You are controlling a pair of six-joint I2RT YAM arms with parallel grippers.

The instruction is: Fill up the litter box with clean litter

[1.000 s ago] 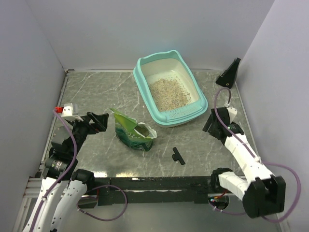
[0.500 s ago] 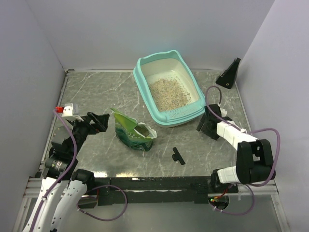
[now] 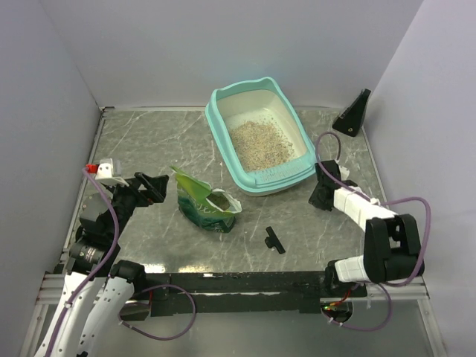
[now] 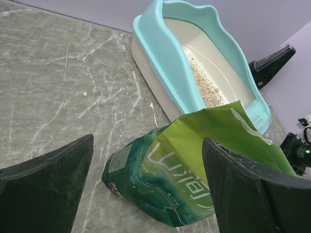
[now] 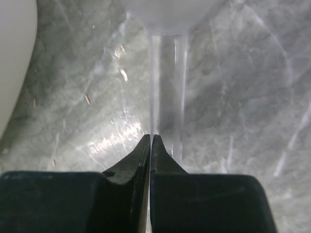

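Observation:
The litter box (image 3: 279, 178), teal rim and cream pan, stands at the back centre. Beige clean litter (image 3: 260, 143) covers part of its floor. A green bag (image 3: 204, 204) lies open on the table to its front left. My left gripper (image 3: 152, 187) hovers just left of the bag, open and holding nothing. In the left wrist view the bag (image 4: 194, 174) sits between and beyond the spread fingers of the left gripper (image 4: 147, 141), with the litter box (image 4: 160, 63) behind. My right gripper (image 3: 321, 195) is low over the table, right of the box's front corner. It is shut (image 5: 151, 137) on the handle of a clear plastic scoop.
A black wedge-shaped block (image 3: 355, 113) leans at the back right corner. A small black piece (image 3: 274, 239) lies on the table near the front. A few stray grains (image 5: 87, 98) dot the marble by the box's wall (image 5: 14, 58). White walls enclose three sides.
The right arm has folded back on itself, bringing its gripper low beside the box's front corner, and the jaws have shut. The left arm and bag have not moved.

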